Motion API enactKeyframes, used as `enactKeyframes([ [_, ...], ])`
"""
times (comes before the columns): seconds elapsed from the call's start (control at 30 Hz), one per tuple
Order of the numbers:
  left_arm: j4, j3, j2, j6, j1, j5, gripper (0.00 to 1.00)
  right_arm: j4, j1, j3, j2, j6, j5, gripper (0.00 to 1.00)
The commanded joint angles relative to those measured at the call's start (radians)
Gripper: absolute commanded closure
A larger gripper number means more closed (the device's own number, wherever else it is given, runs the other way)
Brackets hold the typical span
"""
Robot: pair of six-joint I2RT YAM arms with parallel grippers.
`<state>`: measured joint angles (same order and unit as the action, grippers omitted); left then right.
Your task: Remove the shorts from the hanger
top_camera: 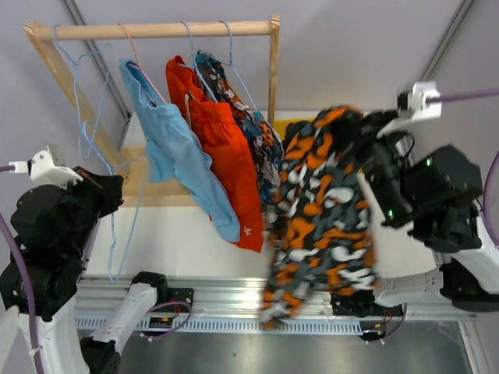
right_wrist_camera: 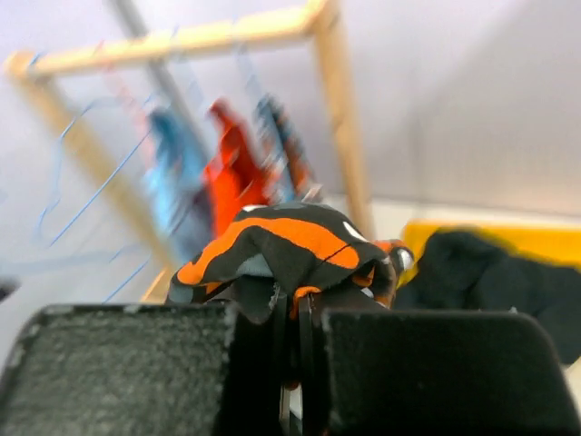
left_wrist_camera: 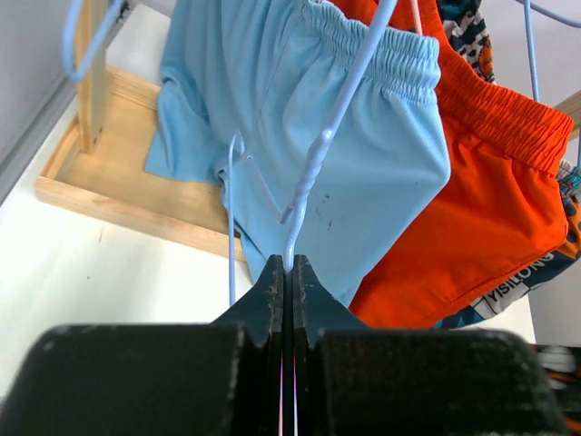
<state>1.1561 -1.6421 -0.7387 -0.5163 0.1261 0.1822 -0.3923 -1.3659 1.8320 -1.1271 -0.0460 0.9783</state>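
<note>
My right gripper (right_wrist_camera: pixel 292 295) is shut on the orange-black-white camouflage shorts (top_camera: pixel 320 210), which hang free from it, off the rack, to the right of the post (top_camera: pixel 274 70). My left gripper (left_wrist_camera: pixel 289 268) is shut on the wire of a light blue hanger (left_wrist_camera: pixel 313 168), empty, in front of the light blue shorts (left_wrist_camera: pixel 300 118). The light blue shorts (top_camera: pixel 183 156), the red-orange shorts (top_camera: pixel 230 156) and the patterned blue-orange-white shorts (top_camera: pixel 257 132) hang from the wooden rack's bar (top_camera: pixel 164 30). The dark navy-black shorts (right_wrist_camera: pixel 495 277) lie in a yellow bin.
The rack's wooden base (left_wrist_camera: pixel 100 195) sits on the white table. The yellow bin (right_wrist_camera: pixel 536 241) stands right of the rack, behind the camouflage shorts. One empty hanger hangs at the rack's left end. An aluminium rail (top_camera: pixel 226 296) runs along the near edge.
</note>
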Motion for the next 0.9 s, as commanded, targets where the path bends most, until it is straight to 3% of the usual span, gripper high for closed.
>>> enactKeyframes([
  [0.0, -0.041, 0.02, 0.018, 0.041, 0.0, 0.037, 1.0, -0.13, 0.259, 0.143, -0.107, 0.009, -0.351, 1.0],
  [0.23, -0.105, 0.165, 0.078, 0.042, 0.0, 0.031, 1.0, -0.195, 0.709, 0.403, -0.281, 0.066, -0.676, 1.0],
  [0.43, -0.124, 0.22, 0.084, 0.059, 0.0, 0.017, 1.0, -0.175, 1.014, 0.638, -0.457, 0.094, -0.822, 1.0],
  [0.63, -0.144, 0.268, 0.108, 0.075, 0.0, 0.04, 1.0, -0.048, 1.163, 0.622, -0.536, 0.176, -0.948, 1.0],
  [0.87, -0.165, 0.288, 0.101, 0.068, 0.0, 0.045, 1.0, 0.009, 1.189, 0.606, -0.64, 0.212, -1.014, 1.0],
])
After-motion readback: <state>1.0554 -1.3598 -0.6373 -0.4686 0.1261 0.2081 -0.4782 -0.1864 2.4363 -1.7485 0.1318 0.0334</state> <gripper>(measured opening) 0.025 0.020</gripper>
